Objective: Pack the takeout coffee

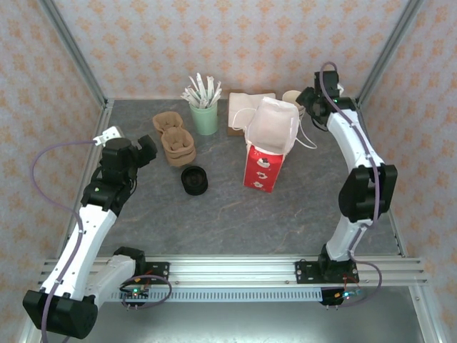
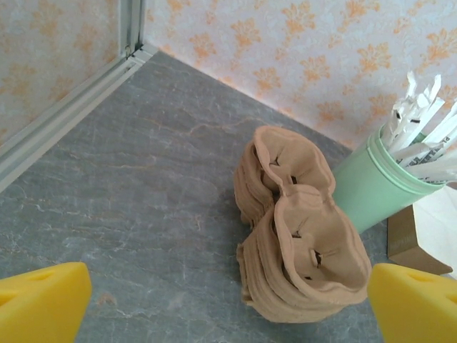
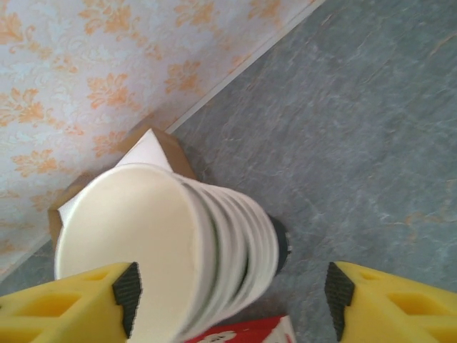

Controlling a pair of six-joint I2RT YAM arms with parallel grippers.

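Risk: right gripper [image 3: 232,286], half open and empty, nears the lidless cup stack [image 3: 186,236]; closing here would seize nothing yet. Meanwhile left gripper [image 2: 228,286] stands wide, empty. Place of the coffee: cannot tell (dark edge [image 3: 280,243] behind stack, perhaps its lid).

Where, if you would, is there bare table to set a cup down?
Bare: the wide strip between black lids, red bag and front rail; also right of the bag. Crowded: back row, cup carriers to cup stack.

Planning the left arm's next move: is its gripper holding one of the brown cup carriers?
No, the left gripper is open and empty, and the stack of brown carriers rests on the table ahead of it.
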